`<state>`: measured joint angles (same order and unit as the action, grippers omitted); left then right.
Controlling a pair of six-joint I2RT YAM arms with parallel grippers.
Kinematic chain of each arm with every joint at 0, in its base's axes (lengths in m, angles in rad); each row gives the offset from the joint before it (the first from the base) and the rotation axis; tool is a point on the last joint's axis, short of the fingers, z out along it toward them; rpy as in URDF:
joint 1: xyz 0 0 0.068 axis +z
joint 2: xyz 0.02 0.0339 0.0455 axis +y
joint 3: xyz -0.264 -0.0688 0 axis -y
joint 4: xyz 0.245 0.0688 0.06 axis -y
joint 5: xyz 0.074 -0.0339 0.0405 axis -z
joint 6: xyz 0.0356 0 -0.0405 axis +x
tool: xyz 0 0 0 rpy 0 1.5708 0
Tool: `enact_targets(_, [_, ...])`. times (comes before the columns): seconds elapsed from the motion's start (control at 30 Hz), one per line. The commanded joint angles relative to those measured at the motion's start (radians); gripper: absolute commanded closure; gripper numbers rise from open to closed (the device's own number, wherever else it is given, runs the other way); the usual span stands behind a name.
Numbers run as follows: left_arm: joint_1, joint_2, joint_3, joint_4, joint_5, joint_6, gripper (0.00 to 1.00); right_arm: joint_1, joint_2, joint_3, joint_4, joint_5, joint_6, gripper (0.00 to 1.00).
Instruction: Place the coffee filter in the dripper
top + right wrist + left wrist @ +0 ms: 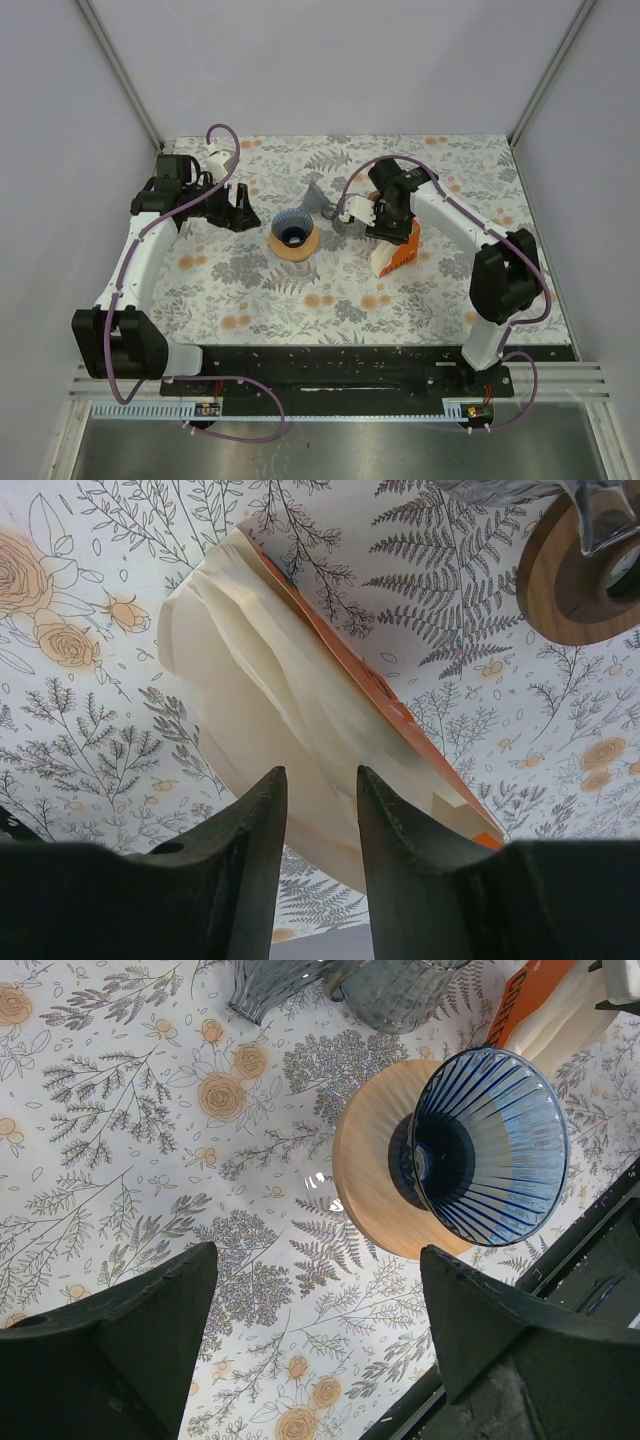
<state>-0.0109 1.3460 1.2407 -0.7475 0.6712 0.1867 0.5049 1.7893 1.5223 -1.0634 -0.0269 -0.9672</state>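
We see the coffee filters (pixel 270 710), a cream stack in an orange packet (pixel 350 665), mid-frame in the right wrist view. Their lower edge is hidden behind the right gripper (pixel 320 775), whose fingers are narrowly apart. The dripper (pixel 495 1145) sits upper right of the left wrist view, beyond the left gripper (pixel 318 1260), which is spread wide and empty.

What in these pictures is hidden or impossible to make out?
Top view: the right gripper covers part of the filter stack, so touch is unclear.
Right wrist view: a brown ring-shaped thing is cut by the right edge; a blurred shiny thing hides its middle.
Left wrist view: the glassware is cut by the top edge; the orange pack has unreadable print.
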Motion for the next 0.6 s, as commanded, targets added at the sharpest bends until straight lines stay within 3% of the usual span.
enact_targets(0.0, [0.006, -0.001, 0.017, 0.023, 0.028, 0.01, 0.14, 0.001, -0.024, 0.016, -0.015, -0.024, 0.015, 0.59])
enact_targets(0.2, [0.008, 0.001, 0.019, 0.022, 0.031, 0.011, 0.14, 0.003, -0.047, -0.016, -0.013, -0.062, 0.008, 0.72])
enact_targets(0.5, [0.006, 0.001, 0.017, 0.023, 0.031, 0.01, 0.14, 0.004, -0.039, -0.025, 0.003, -0.015, 0.007, 0.71])
enact_targets(0.57, [0.006, 0.002, 0.017, 0.023, 0.033, 0.011, 0.14, 0.007, -0.038, -0.017, 0.0, -0.019, 0.008, 0.77])
